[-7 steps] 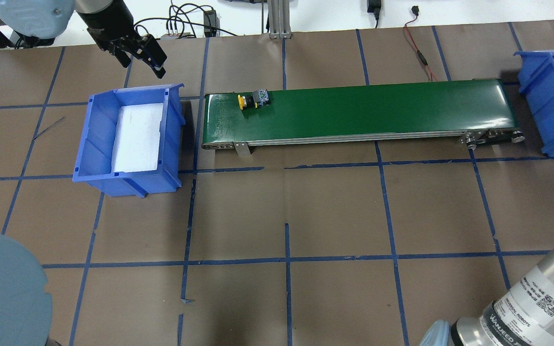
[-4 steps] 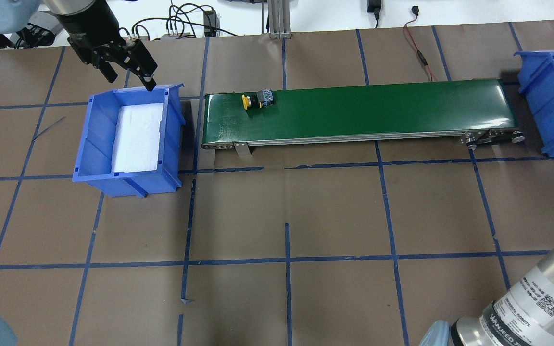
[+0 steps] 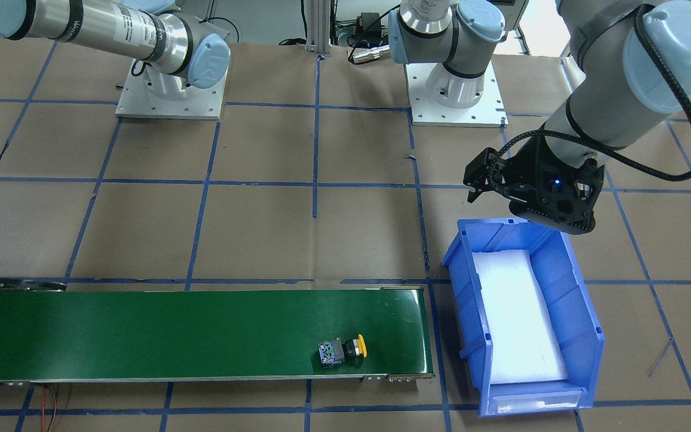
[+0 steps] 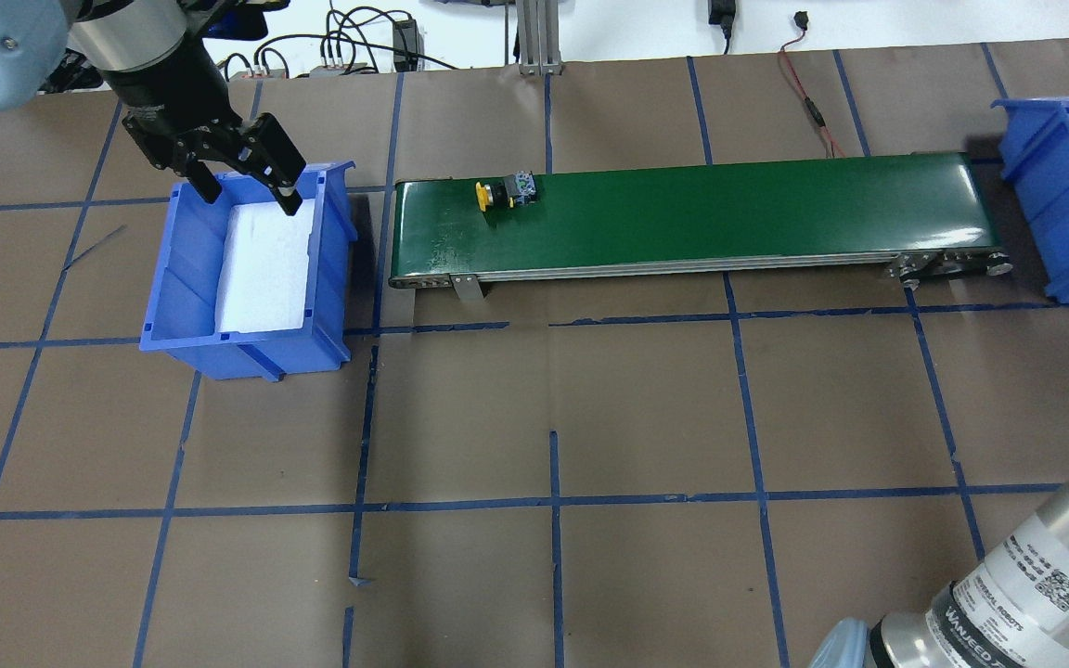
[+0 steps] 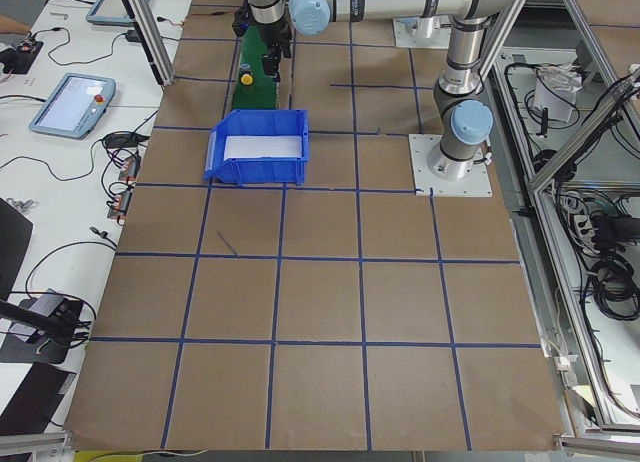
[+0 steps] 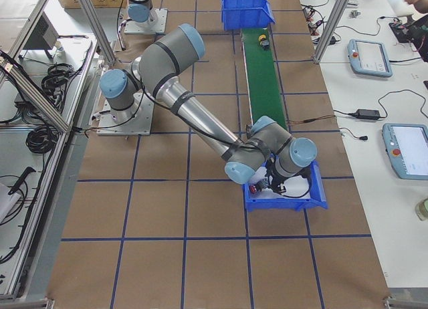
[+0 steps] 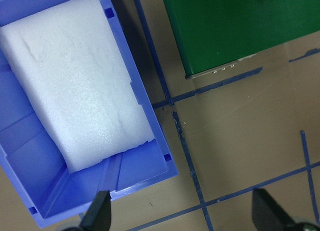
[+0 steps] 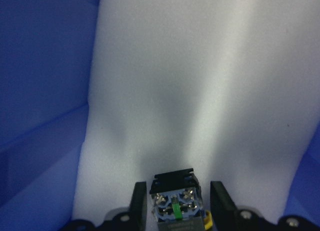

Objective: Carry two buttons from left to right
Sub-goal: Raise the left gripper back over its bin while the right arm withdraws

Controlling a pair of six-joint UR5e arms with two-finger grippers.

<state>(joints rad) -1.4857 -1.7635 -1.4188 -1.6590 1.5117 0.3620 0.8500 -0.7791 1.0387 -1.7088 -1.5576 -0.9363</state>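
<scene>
The yellow button [image 4: 507, 192] lies on its side on the green conveyor belt [image 4: 729, 213], close to the belt's left end; it also shows in the front view as the yellow button [image 3: 342, 351]. My left gripper [image 4: 251, 197] hangs open over the far edge of the left blue bin [image 4: 247, 357], with nothing between its fingers [image 7: 102, 211]. That bin holds only white foam [image 7: 80, 91]. My right gripper [image 8: 177, 206] is over the foam of the right blue bin [image 6: 294, 200], part open around the red button [image 8: 175, 196], whose red cap [image 6: 253, 188] shows in the right side view.
The right blue bin [image 4: 1054, 213] stands just past the conveyor's right end. Cables and a power supply lie along the table's far edge [image 4: 377, 51]. My right arm's forearm [image 4: 1008, 575] fills the near right corner. Blue tape lines cross the brown table.
My left gripper has swung from behind the left bin to above its far edge, still open. The yellow button has travelled a little to the right along the belt.
</scene>
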